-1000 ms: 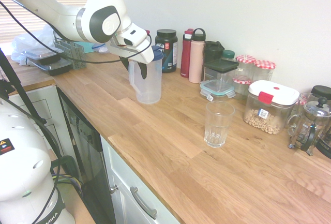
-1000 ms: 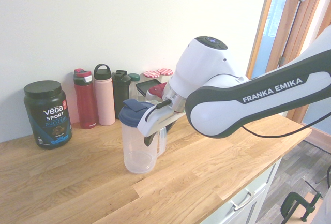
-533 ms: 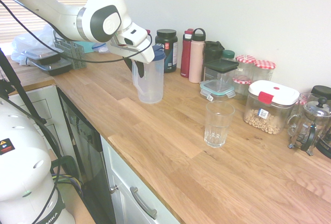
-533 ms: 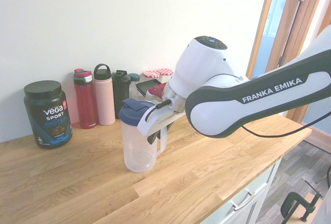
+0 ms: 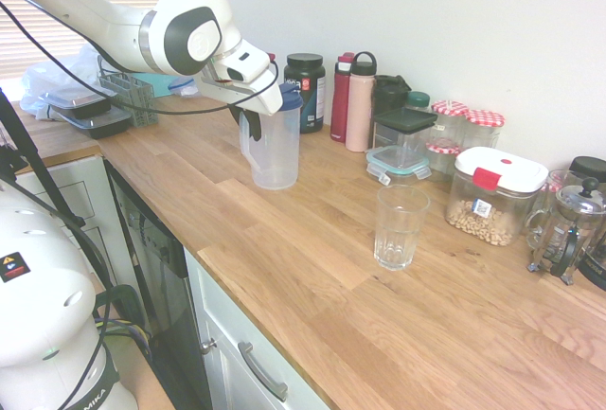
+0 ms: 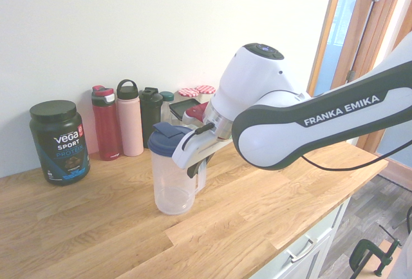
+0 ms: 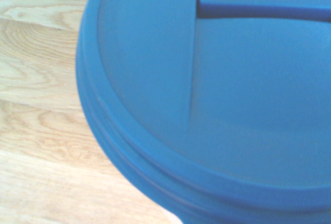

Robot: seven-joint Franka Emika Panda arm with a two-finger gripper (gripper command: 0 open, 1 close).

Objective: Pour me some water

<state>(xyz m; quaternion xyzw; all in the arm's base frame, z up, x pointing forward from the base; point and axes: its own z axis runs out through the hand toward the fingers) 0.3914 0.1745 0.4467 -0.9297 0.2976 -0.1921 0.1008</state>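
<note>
Tool (image 6: 196, 166) grips jug (image 6: 172, 185) handle beside "Vega Sport" tub (image 6: 59, 142).

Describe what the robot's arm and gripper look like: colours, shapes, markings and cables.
The arm is glossy white with rounded, bulbous joints and dark grey bands; one band reads FRANKA EMIKA in white letters. A round dark cap tops the wrist joint. The gripper has a white wedge-shaped body and black fingers. Thin black cables loop along the arm to the gripper.
</note>
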